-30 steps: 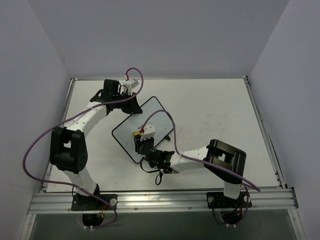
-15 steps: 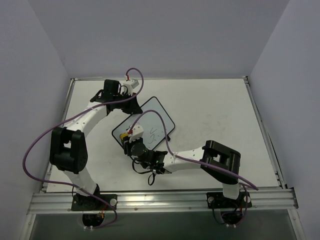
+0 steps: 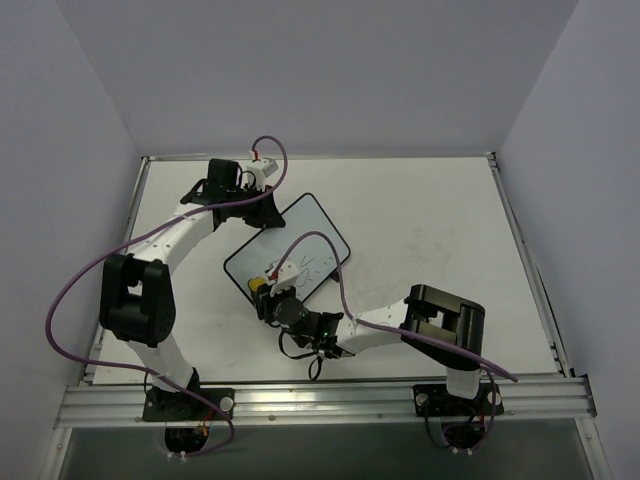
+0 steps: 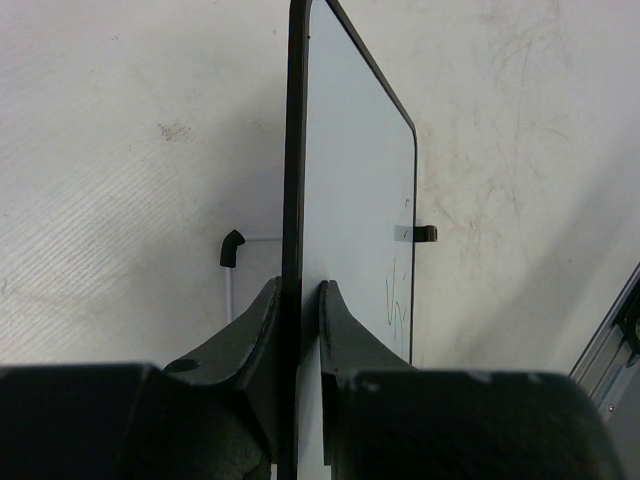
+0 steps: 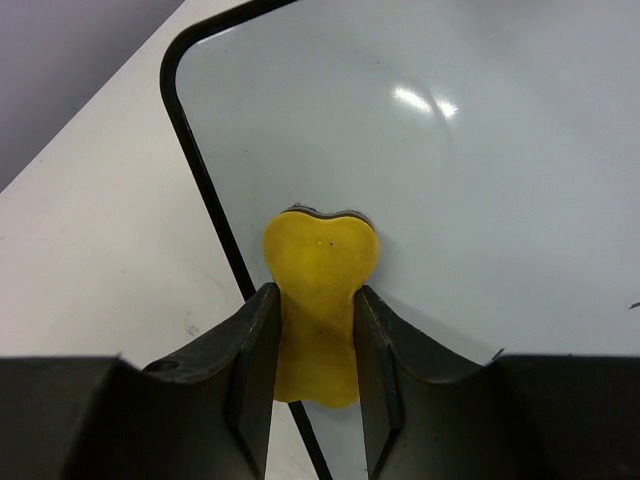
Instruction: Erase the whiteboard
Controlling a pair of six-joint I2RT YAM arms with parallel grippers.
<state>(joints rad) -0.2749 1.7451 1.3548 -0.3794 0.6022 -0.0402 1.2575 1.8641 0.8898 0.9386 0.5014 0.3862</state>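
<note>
The board [image 3: 300,240] lies left of centre on the tabletop [image 3: 440,220], turned at an angle to the arms. The left gripper [image 4: 298,300] has its jaws clamped on the board's far edge, most likely to pin it so that rubbing cannot push it about. The right gripper [image 5: 315,300] has its jaws closed on a yellow eraser [image 5: 318,255]. The eraser's head presses on the white face just inside the frame at a near corner, which looks like one end of a wiping stroke.

Only the overhead view shows the arms meeting on the board from opposite ends, with dark scribbles [image 3: 312,266] right of the eraser, not yet wiped. The left wrist view shows the board edge-on in the clamp, its two black feet and a scribble, but no eraser. The right wrist view shows the eraser touching the board, which is too small to settle from overhead; the patch around it looks clean
</note>
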